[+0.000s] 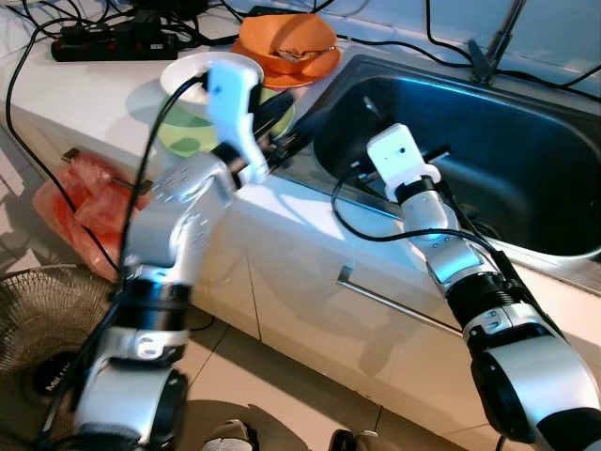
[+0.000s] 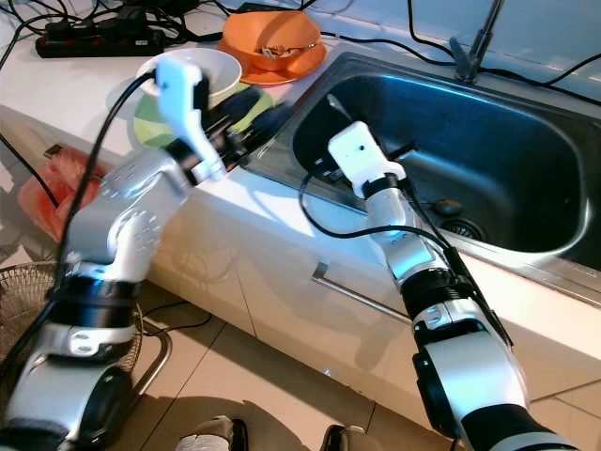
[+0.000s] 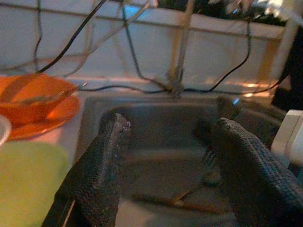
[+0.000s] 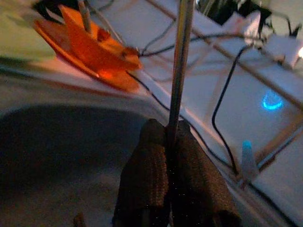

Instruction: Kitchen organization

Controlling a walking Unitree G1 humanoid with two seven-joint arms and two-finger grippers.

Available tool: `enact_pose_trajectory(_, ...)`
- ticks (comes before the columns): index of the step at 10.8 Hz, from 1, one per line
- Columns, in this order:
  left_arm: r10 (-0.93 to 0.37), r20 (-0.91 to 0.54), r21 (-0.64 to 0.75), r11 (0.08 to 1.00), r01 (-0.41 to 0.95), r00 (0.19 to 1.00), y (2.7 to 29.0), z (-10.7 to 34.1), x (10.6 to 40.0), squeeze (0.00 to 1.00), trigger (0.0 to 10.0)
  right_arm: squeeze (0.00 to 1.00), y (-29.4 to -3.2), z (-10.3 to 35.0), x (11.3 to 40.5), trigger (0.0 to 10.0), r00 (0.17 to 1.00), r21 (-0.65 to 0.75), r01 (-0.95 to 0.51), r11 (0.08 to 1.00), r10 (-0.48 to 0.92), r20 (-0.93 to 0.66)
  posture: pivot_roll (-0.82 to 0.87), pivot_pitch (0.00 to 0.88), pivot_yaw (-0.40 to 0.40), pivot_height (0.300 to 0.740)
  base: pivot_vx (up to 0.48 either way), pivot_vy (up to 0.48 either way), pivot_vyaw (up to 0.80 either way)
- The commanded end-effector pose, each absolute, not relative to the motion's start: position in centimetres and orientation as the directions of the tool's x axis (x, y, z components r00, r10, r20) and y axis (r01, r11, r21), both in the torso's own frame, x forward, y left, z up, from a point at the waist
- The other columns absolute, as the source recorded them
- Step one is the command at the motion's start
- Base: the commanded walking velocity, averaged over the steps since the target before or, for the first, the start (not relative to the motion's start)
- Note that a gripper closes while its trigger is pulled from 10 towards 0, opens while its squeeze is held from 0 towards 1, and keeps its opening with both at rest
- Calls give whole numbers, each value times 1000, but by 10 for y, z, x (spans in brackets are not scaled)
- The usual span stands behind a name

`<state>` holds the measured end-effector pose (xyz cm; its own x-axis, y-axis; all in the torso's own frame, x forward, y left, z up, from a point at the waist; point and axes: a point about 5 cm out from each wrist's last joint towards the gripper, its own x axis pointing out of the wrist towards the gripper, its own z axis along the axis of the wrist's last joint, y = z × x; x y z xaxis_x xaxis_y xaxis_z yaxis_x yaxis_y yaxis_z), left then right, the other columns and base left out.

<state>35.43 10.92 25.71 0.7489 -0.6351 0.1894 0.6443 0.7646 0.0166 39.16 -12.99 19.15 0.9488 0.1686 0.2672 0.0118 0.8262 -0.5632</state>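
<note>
Utensil (image 4: 179, 71), a thin metal rod, clenched upright between right gripper (image 4: 165, 137) fingers inside the sink (image 1: 526, 141); its top cut off, kind hard to tell. Right arm stretched over sink's front rim. Left gripper (image 3: 165, 161) spread wide, empty, at sink's left edge beside green plate (image 1: 183, 136). Orange bowl (image 1: 286, 42) behind. Fan's hub reads "MILUX".
</note>
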Motion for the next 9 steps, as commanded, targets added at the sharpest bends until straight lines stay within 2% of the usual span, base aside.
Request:
enact_pose_trajectory(1, -628, 134, 51, 777, 627, 767, 112, 249, 356, 0, 10000, 0, -137, 200, 396, 5569, 955, -512, 31, 858, 127, 270, 104, 88, 5, 740, 0, 0, 0)
enact_pose_trajectory(2, -632, 94, 56, 775, 629, 770, 111, 240, 356, 0, 10000, 0, -138, 200, 398, 10000, 963, -475, 14, 880, 117, 245, 102, 85, 3, 740, 0, 0, 0)
enact_pose_trajectory(5, -655, 9, 30, 756, 654, 756, 107, 220, 355, 0, 10000, 0, -144, 202, 402, 10000, 975, -357, -18, 934, 95, 200, 102, 77, 4, 740, 0, 0, 0)
enact_pose_trajectory(9, -677, -47, 15, 734, 679, 734, 97, 206, 353, 0, 10000, 0, -146, 197, 404, 10000, 982, -337, -64, 939, 120, 146, 98, 89, 0, 740, 0, 0, 0)
